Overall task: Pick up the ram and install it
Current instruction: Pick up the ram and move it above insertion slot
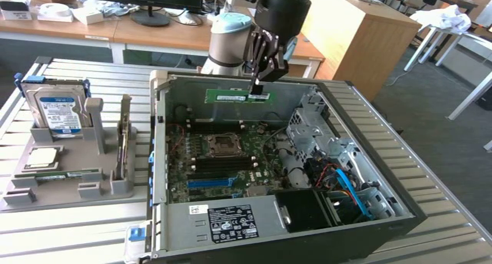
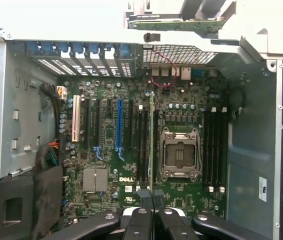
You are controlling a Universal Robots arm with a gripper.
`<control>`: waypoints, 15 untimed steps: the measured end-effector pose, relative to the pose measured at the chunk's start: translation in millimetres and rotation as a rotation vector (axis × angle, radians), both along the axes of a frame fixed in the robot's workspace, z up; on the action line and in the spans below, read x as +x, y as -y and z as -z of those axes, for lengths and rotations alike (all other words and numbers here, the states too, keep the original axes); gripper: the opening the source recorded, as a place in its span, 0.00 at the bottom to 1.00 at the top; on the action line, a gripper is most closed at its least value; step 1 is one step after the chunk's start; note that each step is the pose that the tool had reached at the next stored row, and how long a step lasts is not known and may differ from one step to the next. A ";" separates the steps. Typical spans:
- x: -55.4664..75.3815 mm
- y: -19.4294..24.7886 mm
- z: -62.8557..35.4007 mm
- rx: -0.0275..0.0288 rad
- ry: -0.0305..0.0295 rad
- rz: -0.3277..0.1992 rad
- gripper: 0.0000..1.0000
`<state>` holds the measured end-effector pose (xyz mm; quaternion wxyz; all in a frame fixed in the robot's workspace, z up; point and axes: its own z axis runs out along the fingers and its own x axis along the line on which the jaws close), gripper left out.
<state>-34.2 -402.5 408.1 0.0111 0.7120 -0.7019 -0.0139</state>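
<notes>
A robot arm reaches down over an open desktop computer case (image 1: 404,209) that lies on its side on a slatted metal surface (image 1: 453,241). The arm's black tool (image 1: 259,93) is clenched on the ram (image 1: 230,96), a narrow green stick with a white label. It pinches the stick by its upper edge, near the end towards the exterior view's right. The ram hangs level in the air, above the far part of the motherboard (image 1: 223,160) and in front of the case's far wall, touching nothing but the tool. From the wrist camera the tool (image 2: 153,220) is seen looking straight down. The ram (image 2: 152,140) appears there as a thin edge running alongside the black memory slots (image 2: 142,145), next to the empty processor socket (image 2: 180,154). At the exterior view's left, well apart from the case, a grey holder (image 1: 69,189) carries a hard drive (image 1: 57,111). The pick-up looks done and the step in hand seems to be lining the stick up over a slot. Seating it would call for the edge parallel to one free slot, centred on it, then a straight, even press down.
</notes>
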 end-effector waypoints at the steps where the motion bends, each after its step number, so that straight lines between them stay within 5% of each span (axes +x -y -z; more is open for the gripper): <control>1: 0.0 0.0 0.9 -0.0002 0.0001 0.000 0.11; 15: 0.0 0.1 21.5 -0.0003 0.0032 0.000 0.11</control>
